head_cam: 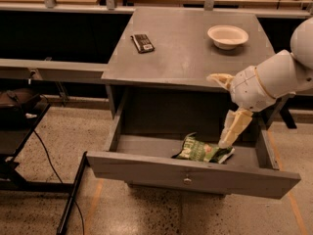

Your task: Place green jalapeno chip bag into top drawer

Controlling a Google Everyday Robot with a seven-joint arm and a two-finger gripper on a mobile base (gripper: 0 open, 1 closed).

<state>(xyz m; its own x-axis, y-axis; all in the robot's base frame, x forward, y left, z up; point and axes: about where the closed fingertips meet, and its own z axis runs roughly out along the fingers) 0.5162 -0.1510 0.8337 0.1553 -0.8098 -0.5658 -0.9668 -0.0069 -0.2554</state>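
My gripper [217, 110], fingers spread wide, hangs over the open drawer [146, 166]; the bag [200, 151] lies inside.

One tool [221, 110] over one drawer [146, 165], bag [200, 151], bowl [228, 35], packet [143, 42].

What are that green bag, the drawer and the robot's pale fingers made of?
The green jalapeno chip bag looks like thin plastic film: crinkled, glossy. The top drawer looks like grey-painted wood, matte, with a shiny metal knob. The gripper, open just above the bag's right end, has pale yellowish fingers, perhaps plastic or rubber; the look leaves it open.
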